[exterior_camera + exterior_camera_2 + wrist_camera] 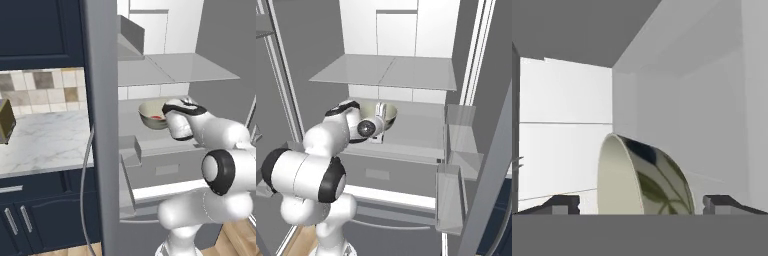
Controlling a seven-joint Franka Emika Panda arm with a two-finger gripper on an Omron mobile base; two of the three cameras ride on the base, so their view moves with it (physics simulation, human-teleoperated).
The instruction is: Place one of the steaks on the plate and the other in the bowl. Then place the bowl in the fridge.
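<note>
Fridge [406,75] stands open, pale shelves inside, its grey door edge [102,125] upright between the interior and a marble counter [45,142] to the left. The white arm [220,170] reaches into the fridge. The bowl [152,115] sits on the fridge's middle shelf [416,130], something red showing inside it. The gripper [641,204] is spread wide, one fingertip each side of the bowl's rim, not pinching it.

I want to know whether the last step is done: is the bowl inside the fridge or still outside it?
Inside. The bowl sits on a pale shelf within the open fridge, the open gripper straddling its rim.
</note>
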